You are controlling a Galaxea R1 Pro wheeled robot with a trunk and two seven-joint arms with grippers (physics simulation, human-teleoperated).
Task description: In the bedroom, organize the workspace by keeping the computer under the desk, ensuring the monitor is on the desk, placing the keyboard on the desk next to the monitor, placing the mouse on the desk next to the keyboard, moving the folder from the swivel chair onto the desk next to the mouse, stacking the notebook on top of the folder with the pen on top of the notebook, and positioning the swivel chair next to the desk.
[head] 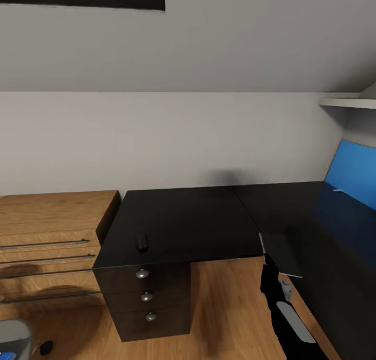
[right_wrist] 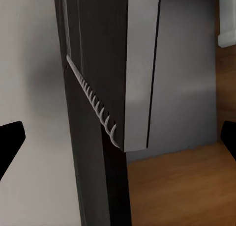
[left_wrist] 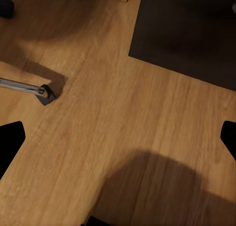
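Observation:
The black desk (head: 183, 219) stands against the wall, and the small black mouse (head: 141, 242) lies near its front edge above the drawer unit (head: 146, 297). At the desk's inner corner lies the dark grey notebook (head: 282, 255), whose wire spiral (right_wrist: 93, 103) shows close up in the right wrist view. My right gripper (head: 270, 270) is just below that corner, open, with its fingers (right_wrist: 12, 137) wide apart. The left gripper (left_wrist: 118, 137) hangs open over the wooden floor. The swivel chair's grey seat (head: 13, 336) and a sliver of the blue folder (head: 6, 356) sit at the lower left.
A light wooden chest of drawers (head: 52, 234) stands left of the desk. A blue wall panel (head: 355, 172) and a white shelf (head: 347, 102) are at the right. A chrome chair leg with a caster (left_wrist: 44, 92) crosses the floor under my left gripper.

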